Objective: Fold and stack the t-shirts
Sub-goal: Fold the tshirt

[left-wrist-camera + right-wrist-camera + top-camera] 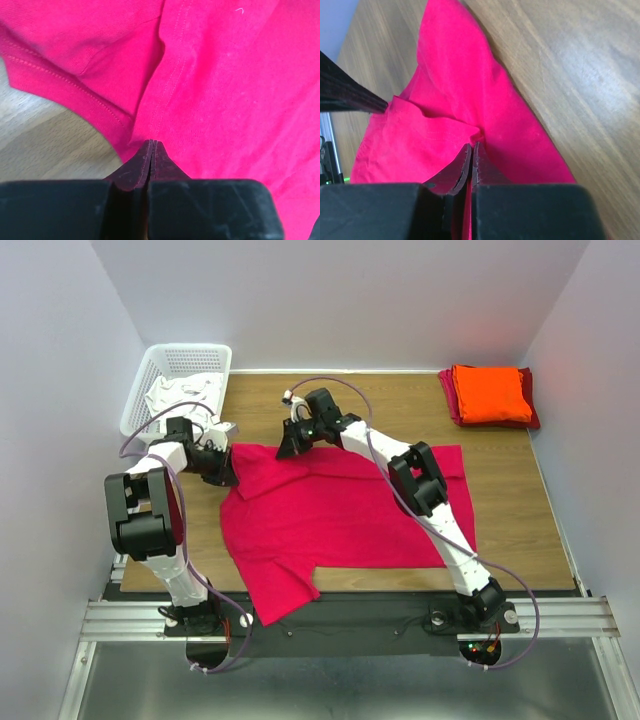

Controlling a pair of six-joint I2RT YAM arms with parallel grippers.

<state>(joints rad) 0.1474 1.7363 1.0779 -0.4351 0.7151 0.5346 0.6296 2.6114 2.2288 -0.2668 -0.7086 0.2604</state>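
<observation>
A wooden table (400, 415) between pale walls (60, 390): seen from above, the pink-red t-shirt (340, 525) lies spread, its far edge gripped by the left gripper (229, 472) and right gripper (292, 447); the orange t-shirt (490, 393) sits folded well right of both. Left wrist: fingers (140, 170) clenched on cloth beside a stitched hem (60, 80) (bare wood to their left). Right wrist: fingers (487, 167) pinching a raised fold.
</observation>
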